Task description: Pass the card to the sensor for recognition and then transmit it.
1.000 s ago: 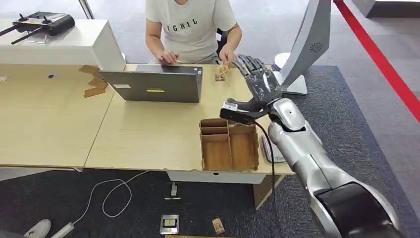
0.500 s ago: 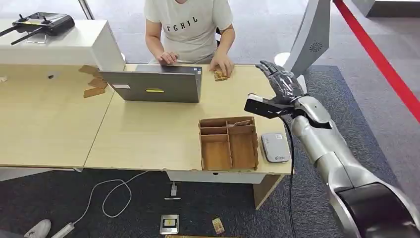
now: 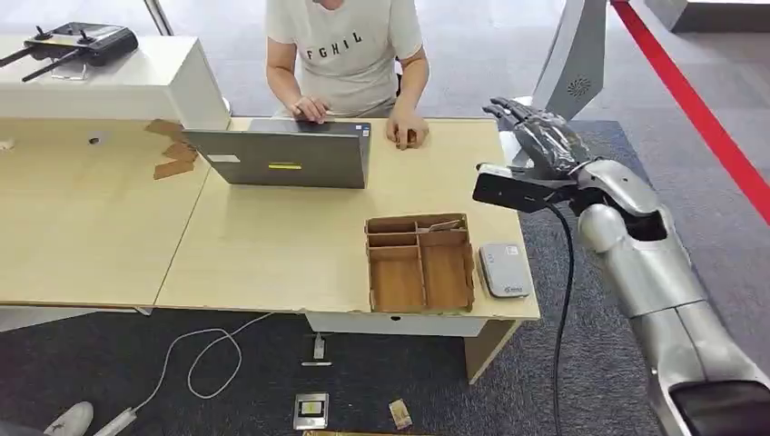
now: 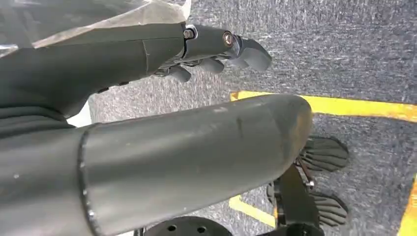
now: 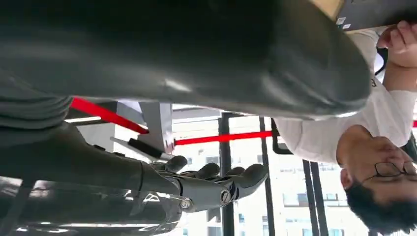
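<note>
Swung further out past the table's (image 3: 272,263) right edge since a second ago, the right hand (image 3: 542,138) hovers with fingers spread, holding nothing. Across the table's far edge, the person's hand (image 3: 406,130) covers the card (image 3: 409,138); the sensor (image 3: 504,270) lies near the front right corner beside the wooden tray (image 3: 420,263). The left hand (image 4: 216,51) hangs loosely curled, empty.

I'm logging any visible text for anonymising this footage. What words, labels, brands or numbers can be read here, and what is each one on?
"FGHIL": as best it reads, printed across the chest of the person's T-shirt.
Yellow sticker on the laptop lid: too small to read.
White label on the laptop lid: too small to read.
Small mark on the white card reader: too blurred to read.
Device on the floor: nothing legible.
</note>
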